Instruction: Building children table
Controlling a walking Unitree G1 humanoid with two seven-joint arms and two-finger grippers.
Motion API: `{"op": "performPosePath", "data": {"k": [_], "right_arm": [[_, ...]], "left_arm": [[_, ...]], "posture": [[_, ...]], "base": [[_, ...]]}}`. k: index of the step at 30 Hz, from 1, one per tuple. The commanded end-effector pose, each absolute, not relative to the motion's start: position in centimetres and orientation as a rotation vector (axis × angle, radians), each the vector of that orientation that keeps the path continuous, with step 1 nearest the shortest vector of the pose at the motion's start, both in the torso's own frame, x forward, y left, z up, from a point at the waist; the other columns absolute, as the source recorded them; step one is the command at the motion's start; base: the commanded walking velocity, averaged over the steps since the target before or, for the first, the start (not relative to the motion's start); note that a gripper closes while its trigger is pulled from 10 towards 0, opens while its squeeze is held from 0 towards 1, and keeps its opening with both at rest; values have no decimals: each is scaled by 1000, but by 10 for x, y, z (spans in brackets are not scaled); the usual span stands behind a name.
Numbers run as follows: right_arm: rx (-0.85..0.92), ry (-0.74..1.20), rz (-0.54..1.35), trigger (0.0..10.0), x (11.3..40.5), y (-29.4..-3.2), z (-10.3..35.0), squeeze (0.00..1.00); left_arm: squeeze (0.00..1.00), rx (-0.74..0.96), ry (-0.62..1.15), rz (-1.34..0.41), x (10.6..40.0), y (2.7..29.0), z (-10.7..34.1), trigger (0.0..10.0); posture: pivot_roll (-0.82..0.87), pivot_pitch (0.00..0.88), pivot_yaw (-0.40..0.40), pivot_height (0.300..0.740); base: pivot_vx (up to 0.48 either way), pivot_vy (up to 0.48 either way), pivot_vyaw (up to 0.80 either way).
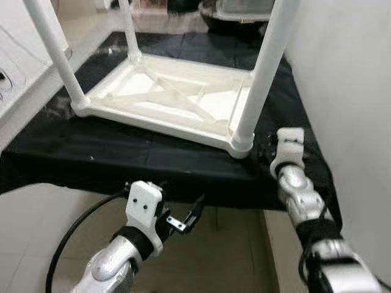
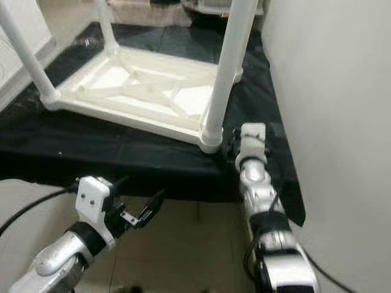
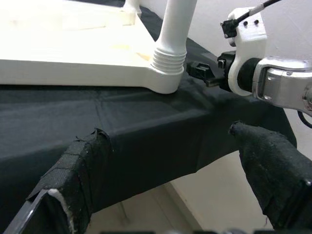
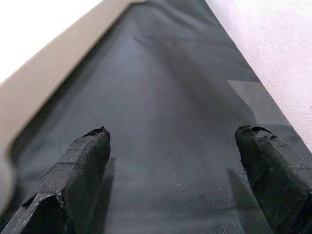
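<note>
Both jaws gape empty; my right jaws (image 1: 269, 146) beside the table leg (image 1: 259, 79) could nudge it, tipping the upturned children's table (image 1: 171, 97).

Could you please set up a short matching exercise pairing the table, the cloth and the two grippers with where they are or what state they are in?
Things:
1. table
2. cloth
3. left gripper
4. right gripper

Places or states:
A. black, spread under the work
B. beside the near leg, over the cloth
C. white, upside down, legs up
D. in front of the cloth's front edge, jaws open

Pairs: 1-C, 2-A, 3-D, 4-B
</note>
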State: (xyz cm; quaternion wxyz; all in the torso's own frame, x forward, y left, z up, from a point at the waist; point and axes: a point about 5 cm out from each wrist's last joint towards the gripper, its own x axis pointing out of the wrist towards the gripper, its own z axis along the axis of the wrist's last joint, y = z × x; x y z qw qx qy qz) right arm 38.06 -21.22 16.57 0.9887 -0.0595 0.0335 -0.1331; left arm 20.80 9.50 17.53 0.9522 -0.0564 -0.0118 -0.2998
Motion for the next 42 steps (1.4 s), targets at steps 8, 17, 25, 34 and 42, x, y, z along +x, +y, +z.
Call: {"op": "performPosePath", "data": {"k": [8,17,25,34,42], "right_arm": [[-14,102,-78,10000,385,-190,151,0],[48,84,227,10000,382,-159,148,0],[27,76,546,10000,370,-135,151,0],[6,48,777,10000,354,-121,165,0],[12,26,868,10000,347,-114,179,0]], "left_arm": [[0,-130,5,-614,200,92,176,10000],[0,-129,18,-607,203,93,177,10000],[0,-117,9,-599,209,97,180,10000],[0,-111,4,-590,211,99,180,10000],[0,-109,2,-587,213,99,179,10000]], "posture": [[131,341,-4,740],[123,342,-1,740],[115,339,-1,740],[106,338,-3,740],[102,326,-7,740]], "base": [[0,0,0],[0,0,0],[0,0,0],[0,0,0],[0,0,0]]}}
